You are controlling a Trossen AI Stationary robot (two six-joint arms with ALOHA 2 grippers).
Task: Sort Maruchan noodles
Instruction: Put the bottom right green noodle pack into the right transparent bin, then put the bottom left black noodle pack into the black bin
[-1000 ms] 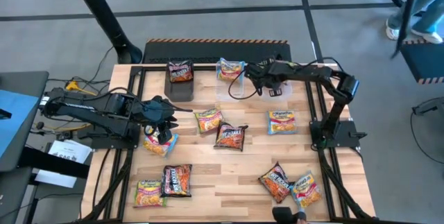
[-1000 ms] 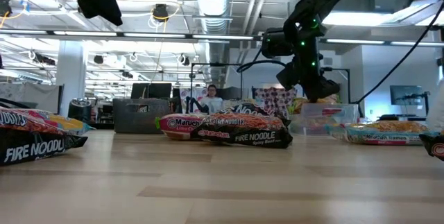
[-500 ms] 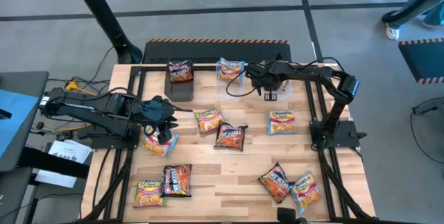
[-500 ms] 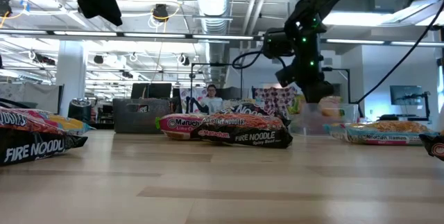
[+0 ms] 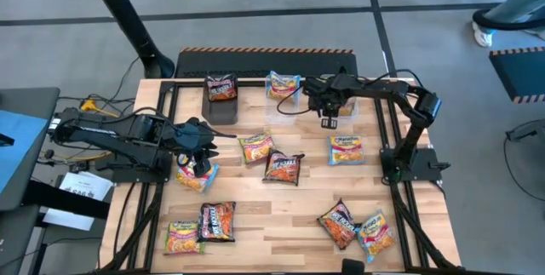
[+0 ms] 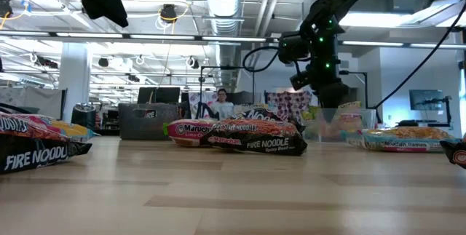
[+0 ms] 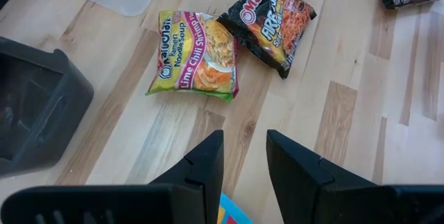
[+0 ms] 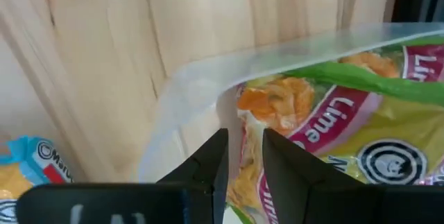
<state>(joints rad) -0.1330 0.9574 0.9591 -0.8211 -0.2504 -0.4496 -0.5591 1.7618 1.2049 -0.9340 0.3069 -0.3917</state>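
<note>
- here, the right gripper [image 5: 329, 122] hangs over the far right part of the wooden table [image 5: 281, 211], above a clear plastic tub [image 5: 289, 109].
- its own wrist view shows the two dark fingers [image 8: 208, 158] a narrow gap apart, at the tub's clear wall [image 8: 229, 64]; a lime-flavoured packet [image 8: 361, 134] with a green and yellow edge lies inside that tub.
- the left gripper [image 5: 201, 149] waits over the left side of the table, above a blue-edged packet [image 5: 194, 175]; its fingers [image 7: 201, 161] stand slightly apart with nothing between them.
- ahead of the left fingers lie a lime chili shrimp packet [image 7: 198, 56] and a dark fire noodle packet [image 7: 270, 17], touching at one corner.
- from above, the other noodle packets are scattered about: one dark packet [image 5: 221, 87] on the black box at the far edge, one blue-edged [image 5: 283, 83] next to it, one orange [image 5: 346, 149] on the right.
- two more [image 5: 203, 226] sit together at the near left, two [image 5: 353, 226] at the near right.
- in the level view, a person [image 6: 220, 102] shows far off in the room behind.
</note>
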